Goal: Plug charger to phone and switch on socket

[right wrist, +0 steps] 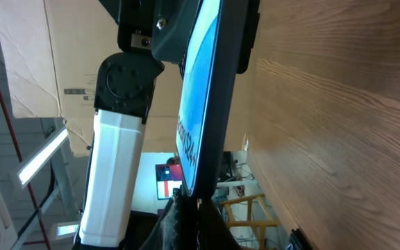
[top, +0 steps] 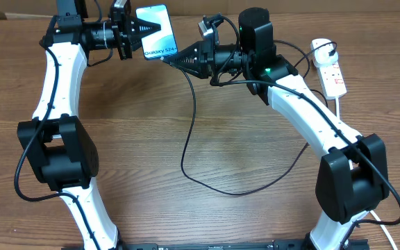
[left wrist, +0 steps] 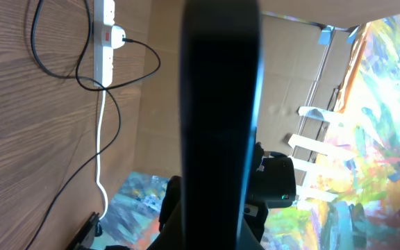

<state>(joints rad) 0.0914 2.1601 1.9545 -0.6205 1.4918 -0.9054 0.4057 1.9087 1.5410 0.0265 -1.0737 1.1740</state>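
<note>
**Overhead view:** light is even and diffuse from above. The table (top: 207,111) is uniformly bright, with soft shadows bordering the right arm (top: 311,114). The charger (top: 186,139) reads crisply against the wood, and the phone (top: 155,28) screen glows pale blue without glare.

**Left wrist view:** the phone, very close, forms a dark unfocused band down the centre against a bright, saturated background.

**Right wrist view:** a tube lamp (right wrist: 44,156) flares at left. The fingers (right wrist: 179,226) of the right gripper (right wrist: 188,206) are blurred and underexposed.
</note>
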